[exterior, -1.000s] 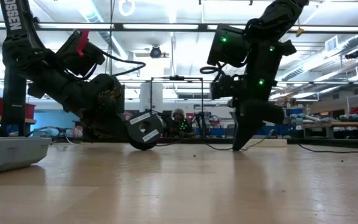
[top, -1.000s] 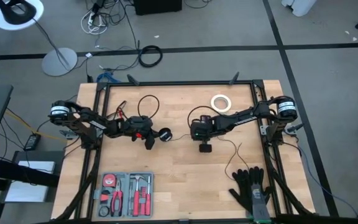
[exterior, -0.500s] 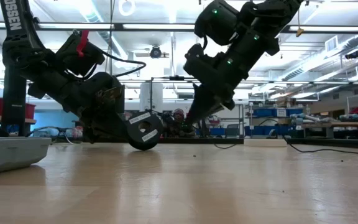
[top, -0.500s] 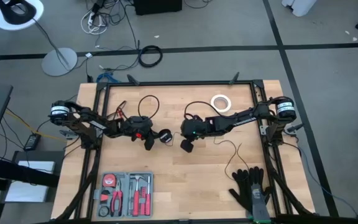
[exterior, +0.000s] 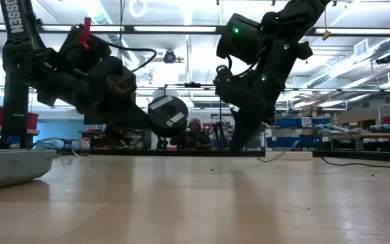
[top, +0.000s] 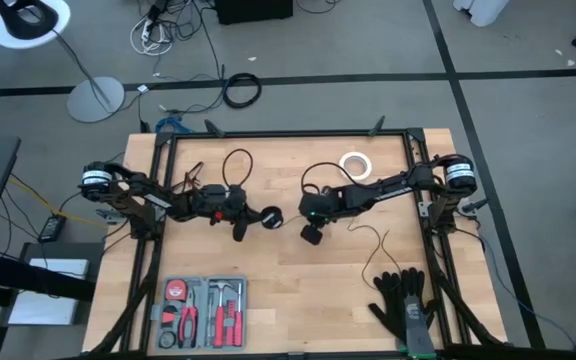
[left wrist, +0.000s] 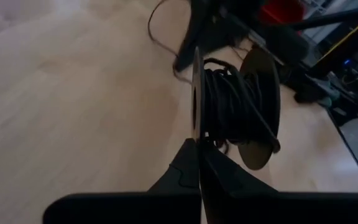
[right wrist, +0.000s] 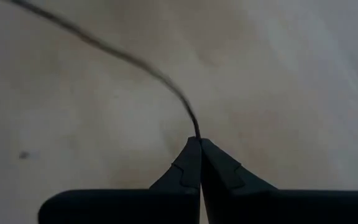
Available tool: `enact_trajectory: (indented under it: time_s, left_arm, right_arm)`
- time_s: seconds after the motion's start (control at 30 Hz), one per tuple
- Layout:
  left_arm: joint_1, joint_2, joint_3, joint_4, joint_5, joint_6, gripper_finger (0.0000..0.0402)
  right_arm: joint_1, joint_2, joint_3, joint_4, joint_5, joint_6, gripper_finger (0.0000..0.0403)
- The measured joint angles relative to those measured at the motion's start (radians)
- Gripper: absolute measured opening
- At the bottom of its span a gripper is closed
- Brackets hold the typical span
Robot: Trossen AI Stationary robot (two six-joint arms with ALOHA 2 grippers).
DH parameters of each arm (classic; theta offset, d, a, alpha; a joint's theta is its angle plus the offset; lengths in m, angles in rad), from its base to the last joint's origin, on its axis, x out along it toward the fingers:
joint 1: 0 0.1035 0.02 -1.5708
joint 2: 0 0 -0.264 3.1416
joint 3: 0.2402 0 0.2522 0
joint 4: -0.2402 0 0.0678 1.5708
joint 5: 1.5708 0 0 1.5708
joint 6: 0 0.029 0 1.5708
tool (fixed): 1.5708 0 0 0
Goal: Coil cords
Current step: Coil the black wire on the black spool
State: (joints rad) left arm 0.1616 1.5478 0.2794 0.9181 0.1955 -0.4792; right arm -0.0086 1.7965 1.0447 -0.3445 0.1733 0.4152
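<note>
Both tools pinch tight: left tool [left wrist: 199, 163] on the spool [left wrist: 235, 107], right tool [right wrist: 199, 163] apparently nipping the cord [right wrist: 135, 62].

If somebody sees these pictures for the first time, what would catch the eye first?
Probably the two dark arms meeting at mid-table. The left gripper holds up a round black spool wound with cord, clear of the table. The right gripper pinches the thin black cord just right of it.
</note>
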Motion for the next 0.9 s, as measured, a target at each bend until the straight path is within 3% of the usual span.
enact_trajectory:
  time_s: [0.23,0.53,0.9]
  left_arm:
    - [0.000,0.000,0.000,-0.026,-0.006,-0.002,0.0000]
    - [0.002,0.000,0.000,0.019,-0.141,-0.014,0.0000]
    - [0.002,-0.001,0.008,0.163,-0.160,-0.035,0.0000]
  right_arm:
    - [-0.021,-0.008,0.000,-0.070,0.014,0.000,0.0000]
    - [0.031,-0.003,0.000,0.270,-0.064,-0.014,0.0000]
    - [0.039,0.104,0.000,0.313,-0.102,0.012,0.0000]
